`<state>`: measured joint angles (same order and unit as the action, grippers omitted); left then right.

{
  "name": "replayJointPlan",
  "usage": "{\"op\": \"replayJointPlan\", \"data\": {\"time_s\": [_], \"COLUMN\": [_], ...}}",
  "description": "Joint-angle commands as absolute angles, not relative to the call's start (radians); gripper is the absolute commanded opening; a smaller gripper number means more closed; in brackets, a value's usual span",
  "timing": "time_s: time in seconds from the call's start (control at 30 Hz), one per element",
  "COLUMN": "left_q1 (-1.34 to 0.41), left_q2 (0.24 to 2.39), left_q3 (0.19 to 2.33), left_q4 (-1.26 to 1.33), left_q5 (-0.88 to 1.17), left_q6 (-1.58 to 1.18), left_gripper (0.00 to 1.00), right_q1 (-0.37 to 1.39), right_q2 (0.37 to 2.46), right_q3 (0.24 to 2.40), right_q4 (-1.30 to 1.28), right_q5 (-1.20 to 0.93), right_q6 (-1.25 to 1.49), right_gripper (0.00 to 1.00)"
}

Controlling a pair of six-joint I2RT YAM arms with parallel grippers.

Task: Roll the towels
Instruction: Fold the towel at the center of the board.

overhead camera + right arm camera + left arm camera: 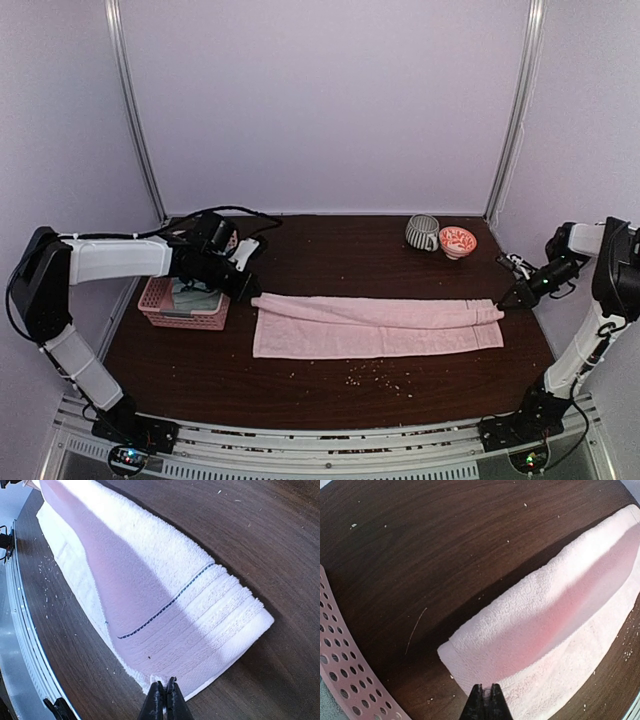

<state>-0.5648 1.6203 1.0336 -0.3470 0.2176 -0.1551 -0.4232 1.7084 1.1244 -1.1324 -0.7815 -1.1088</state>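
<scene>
A long light pink terry towel (pixel 378 328) is laid across mid-frame on a dark brown wooden table (pixel 330 250), its far edge folded over. Its ends are pinched by the left gripper (pixel 249 292) and the right gripper (pixel 504 302). A pink perforated plastic basket (pixel 186 320) is set at left; a striped ceramic mug (pixel 421 232) and a red-patterned bowl (pixel 457 241) are placed upper right.

Pink towel (pixel 545 630): cropped by right and bottom edges in left wrist view, by top edge in right wrist view.
Basket (pixel 185 318) contents: greenish cloth (pixel 195 298), largely hidden behind left arm (pixel 120 258).
Specks (pixel 375 378) on surface (pixel 330 250): too small to identify.
Jaws: only tips in frame.
</scene>
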Motion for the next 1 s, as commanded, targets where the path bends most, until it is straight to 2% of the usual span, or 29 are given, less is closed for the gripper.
{"op": "replayJointPlan", "data": {"time_s": [0.0, 0.47, 0.97], "left_q1": [-0.574, -0.581, -0.611], "left_q2": [1.636, 1.609, 1.734], "left_q3": [1.008, 0.999, 0.996], "left_q4": [-0.367, -0.411, -0.469], "left_q5": [0.224, 0.295, 0.291], "left_q6": [-0.135, -0.11, -0.117], "left_gripper": [0.0, 0.0, 0.0], "right_q1": [-0.431, -0.487, -0.488], "right_q2": [1.713, 1.77, 1.791], "right_q3": [1.087, 1.142, 1.054], "right_q4": [-1.125, -1.176, -1.175], "right_q5": [-0.745, -0.744, -0.667], "right_q6": [-1.153, -1.228, -1.328], "right_gripper": [0.0, 0.0, 0.0]}}
